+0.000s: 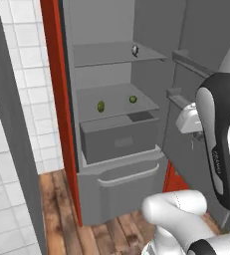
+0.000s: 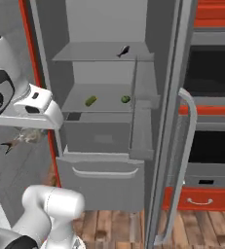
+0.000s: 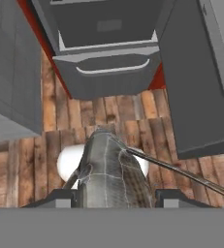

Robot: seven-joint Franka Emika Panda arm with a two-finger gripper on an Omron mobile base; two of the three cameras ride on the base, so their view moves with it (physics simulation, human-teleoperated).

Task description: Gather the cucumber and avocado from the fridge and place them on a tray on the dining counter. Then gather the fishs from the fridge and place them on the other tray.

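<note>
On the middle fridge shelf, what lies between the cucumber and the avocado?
Nothing: bare shelf between the cucumber and avocado, seen in both base views.

A kitchen is showing here: an open fridge [image 1: 116,124], an oven [image 2: 214,97], tiled wall [image 1: 22,60] and wooden floor [image 3: 133,116].

An open fridge [image 1: 116,124] is seen, framed by a red side panel [image 1: 57,99]. Inside it, two grey shelves [image 1: 114,52] are stacked above a closed grey drawer [image 1: 119,139]. Below the fridge compartment, a freezer drawer [image 1: 121,191] with a curved handle is closed. The fridge door [image 2: 170,121] is swung wide open. Wooden plank flooring [image 3: 113,116] is laid under the fridge, white tiled wall [image 1: 17,99] is found to its left, and an oven [image 2: 214,78] is set to its right.
</note>
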